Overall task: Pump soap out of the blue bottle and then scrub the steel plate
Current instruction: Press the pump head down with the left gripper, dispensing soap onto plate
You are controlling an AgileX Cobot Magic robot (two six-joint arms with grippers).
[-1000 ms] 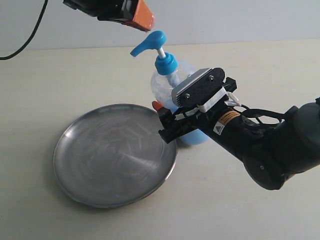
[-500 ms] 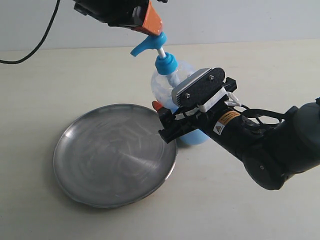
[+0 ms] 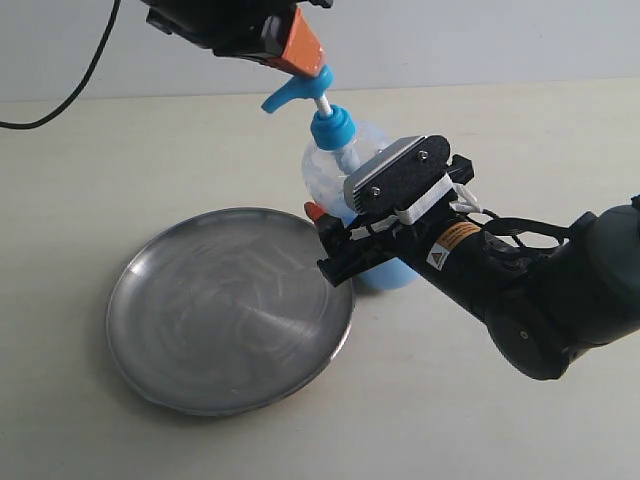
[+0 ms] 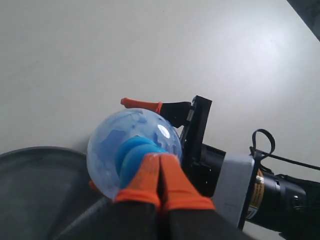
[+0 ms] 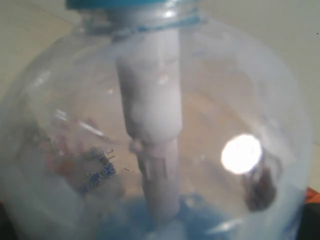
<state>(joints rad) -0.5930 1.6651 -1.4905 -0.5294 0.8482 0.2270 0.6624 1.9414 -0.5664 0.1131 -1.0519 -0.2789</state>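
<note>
Exterior view: the left gripper has come down. Its fingers are pressed together and now touch the top of the pump head, so pushing can start. No soap shows on the plate yet. The right gripper hugs the bottle, which stands just beside the plate. One bottle, one plate, two grippers.

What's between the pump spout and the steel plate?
Nothing. In the exterior view the stretch from the blue bottle's spout to the steel plate is bare; no soap stream shows.
</note>
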